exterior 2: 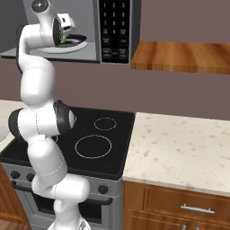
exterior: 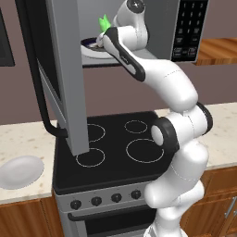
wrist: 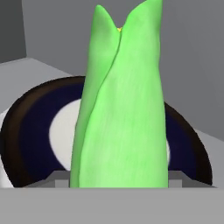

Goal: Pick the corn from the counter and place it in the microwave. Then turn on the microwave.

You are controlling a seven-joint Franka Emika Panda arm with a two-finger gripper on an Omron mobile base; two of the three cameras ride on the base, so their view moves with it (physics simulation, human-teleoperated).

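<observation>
The bright green corn (wrist: 122, 113) stands up between my gripper's (wrist: 118, 179) fingers, its split pale tip pointing away from the hand. My gripper (exterior: 103, 33) is inside the open microwave (exterior: 187, 28), shut on the corn (exterior: 104, 21) just over a dark-rimmed plate (wrist: 30, 131) on the microwave floor. From the right I see the corn (exterior 2: 64, 39) as a small green patch beside the hand, above the plate (exterior 2: 80, 45). The microwave door (exterior: 65, 69) hangs wide open to the left. The beige counter (exterior 2: 179, 143) lies below.
A black stovetop (exterior: 115, 143) with ring outlines sits directly under the microwave, oven knobs along its front. A white plate (exterior: 21, 171) rests on the counter at the left. A wooden shelf (exterior 2: 179, 56) juts out right of the microwave keypad (exterior 2: 114, 27).
</observation>
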